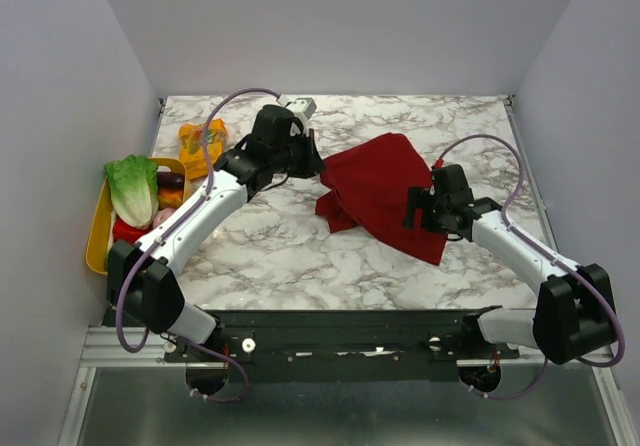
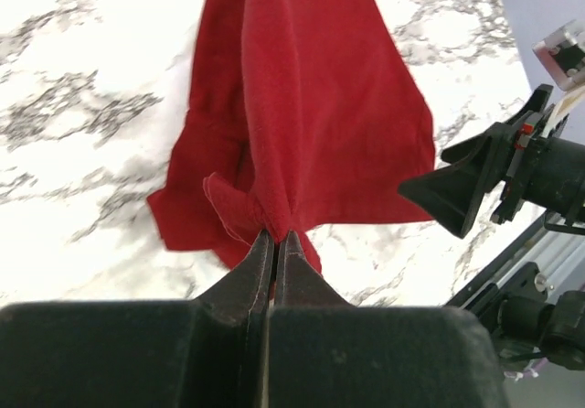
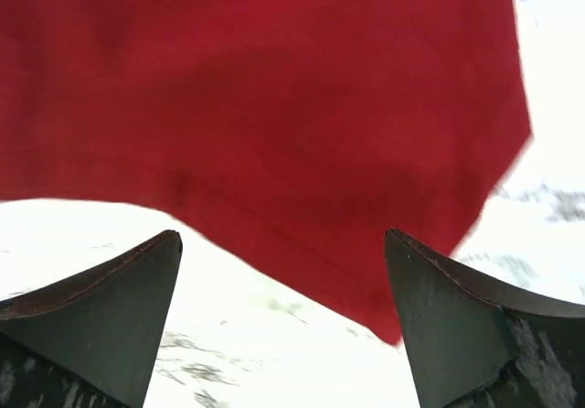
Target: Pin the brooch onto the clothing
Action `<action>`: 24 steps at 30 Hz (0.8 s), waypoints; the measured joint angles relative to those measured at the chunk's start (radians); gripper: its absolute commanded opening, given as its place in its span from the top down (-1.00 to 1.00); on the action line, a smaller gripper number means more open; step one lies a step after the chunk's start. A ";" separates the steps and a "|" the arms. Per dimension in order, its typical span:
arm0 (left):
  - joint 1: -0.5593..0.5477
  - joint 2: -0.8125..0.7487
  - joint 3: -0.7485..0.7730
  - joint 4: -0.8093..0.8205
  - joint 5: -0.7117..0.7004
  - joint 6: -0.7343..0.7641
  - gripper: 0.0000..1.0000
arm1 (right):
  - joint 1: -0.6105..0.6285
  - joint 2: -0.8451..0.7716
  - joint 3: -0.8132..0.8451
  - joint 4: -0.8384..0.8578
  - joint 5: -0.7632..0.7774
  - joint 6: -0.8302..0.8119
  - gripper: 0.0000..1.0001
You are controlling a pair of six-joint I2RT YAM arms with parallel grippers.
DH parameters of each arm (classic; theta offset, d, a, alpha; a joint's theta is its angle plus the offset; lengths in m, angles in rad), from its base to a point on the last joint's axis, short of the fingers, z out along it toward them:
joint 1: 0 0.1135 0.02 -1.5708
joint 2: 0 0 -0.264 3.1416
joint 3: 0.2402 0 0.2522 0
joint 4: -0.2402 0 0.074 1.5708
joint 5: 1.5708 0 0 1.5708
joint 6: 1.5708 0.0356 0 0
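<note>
While the left gripper [image 2: 275, 240] pinches the crumpled red T-shirt [image 2: 320, 106], the right gripper [image 3: 282, 237] gapes — wide.

Blurs and crops dark red crumpled fabric T-shirt [image 3: 274, 88] at right wrist view's top and left edges. Hides pinched fold between closed black fingers of left gripper [image 2: 276, 236]. Half buries yellow plastic tray [image 1: 97, 236] under green toy lettuce [image 1: 133, 188], overhead.

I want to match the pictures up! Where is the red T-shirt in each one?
Top external: red T-shirt lies right of centre.
Left wrist: red T-shirt in the upper middle, pinched by the shut left end effector.
Right wrist: red T-shirt fills the top, above the open right end effector.
Shared landmark: the marble table.
</note>
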 measured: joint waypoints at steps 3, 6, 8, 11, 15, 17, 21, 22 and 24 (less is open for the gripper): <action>0.025 -0.030 0.006 -0.032 -0.012 0.009 1.00 | 0.000 0.021 0.000 -0.076 0.048 0.012 -1.00; 0.055 -0.058 0.055 -0.066 -0.021 0.021 1.00 | 0.000 0.027 0.005 -0.130 0.085 0.025 -1.00; 0.072 -0.072 0.088 -0.074 -0.026 0.027 1.00 | 0.000 0.048 0.019 -0.164 0.109 0.035 -1.00; 0.090 -0.094 0.103 -0.082 -0.029 0.032 1.00 | 0.000 0.097 0.042 -0.194 0.124 0.041 -0.98; 0.099 -0.110 0.089 -0.091 -0.027 0.034 1.00 | 0.002 0.133 0.051 -0.200 0.087 0.053 -0.89; 0.099 -0.110 0.083 -0.096 -0.027 0.034 1.00 | 0.015 0.141 0.051 -0.196 0.052 0.063 -0.89; 0.100 -0.110 0.074 -0.103 -0.024 0.035 1.00 | 0.075 0.171 0.051 -0.182 -0.008 0.094 -0.91; 0.100 -0.110 0.073 -0.104 -0.023 0.035 1.00 | 0.090 0.181 0.051 -0.176 -0.023 0.104 -0.91; 0.100 -0.110 0.073 -0.105 -0.023 0.039 1.00 | 0.114 0.200 0.051 -0.163 -0.051 0.122 -0.91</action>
